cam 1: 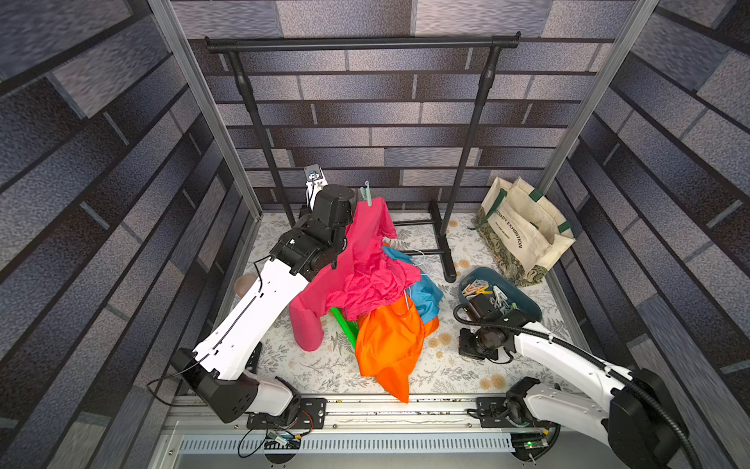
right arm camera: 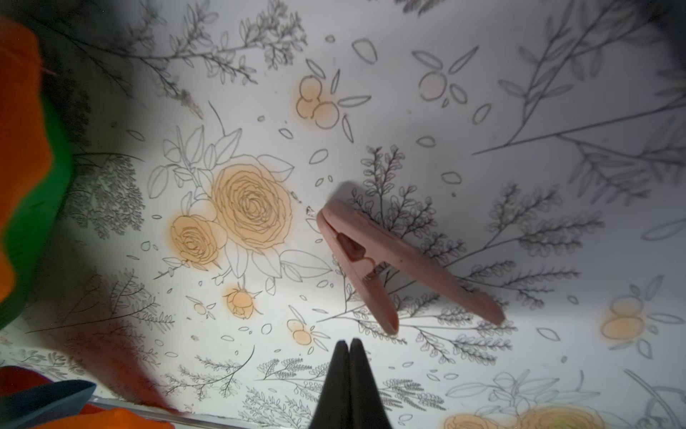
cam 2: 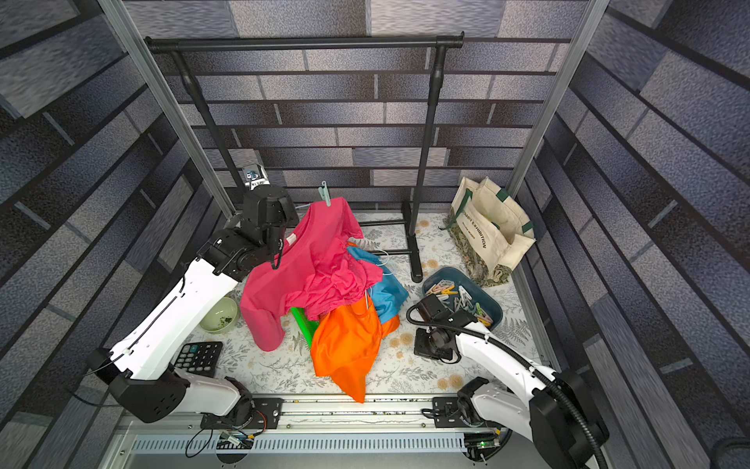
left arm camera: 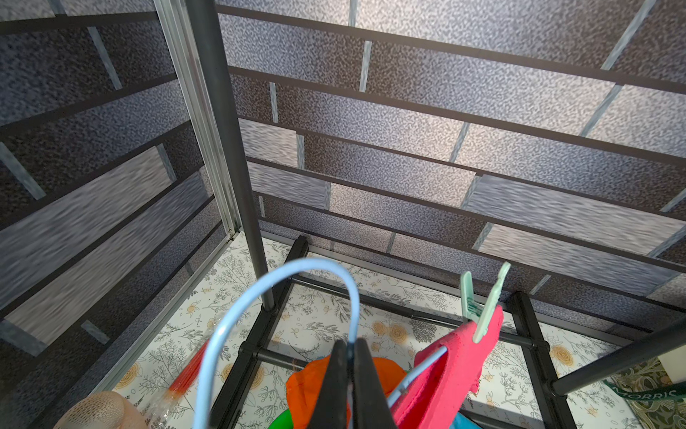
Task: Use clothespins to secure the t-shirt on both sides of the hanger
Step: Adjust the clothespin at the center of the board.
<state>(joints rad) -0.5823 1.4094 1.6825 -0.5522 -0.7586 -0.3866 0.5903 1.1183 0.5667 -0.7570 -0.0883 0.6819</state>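
A pink t-shirt [cam 1: 357, 264] [cam 2: 308, 264] hangs crumpled on a pale blue wire hanger [left arm camera: 282, 282]. My left gripper [left arm camera: 349, 343] is shut on the hanger's wire below its hook and holds it up near the rack's left post. A mint green clothespin [cam 1: 367, 194] [cam 2: 324, 194] [left arm camera: 482, 308] is clipped on the shirt's raised shoulder. My right gripper [right arm camera: 349, 343] is shut and empty just over the floral table. A pink clothespin [right arm camera: 401, 267] lies flat on the table right in front of its fingertips. Several more clothespins [cam 1: 485, 292] [cam 2: 454, 298] fill a tray.
The dark teal tray [cam 1: 527, 302] sits behind my right wrist. An orange cloth [cam 1: 389, 341], a blue cloth [cam 1: 426, 296] and a green basket [cam 1: 345, 325] lie under the shirt. A black garment rack [cam 1: 361, 42] and a tote bag [cam 1: 523, 231] stand behind; a bowl [cam 2: 219, 316] and a calculator [cam 2: 199, 357] sit left.
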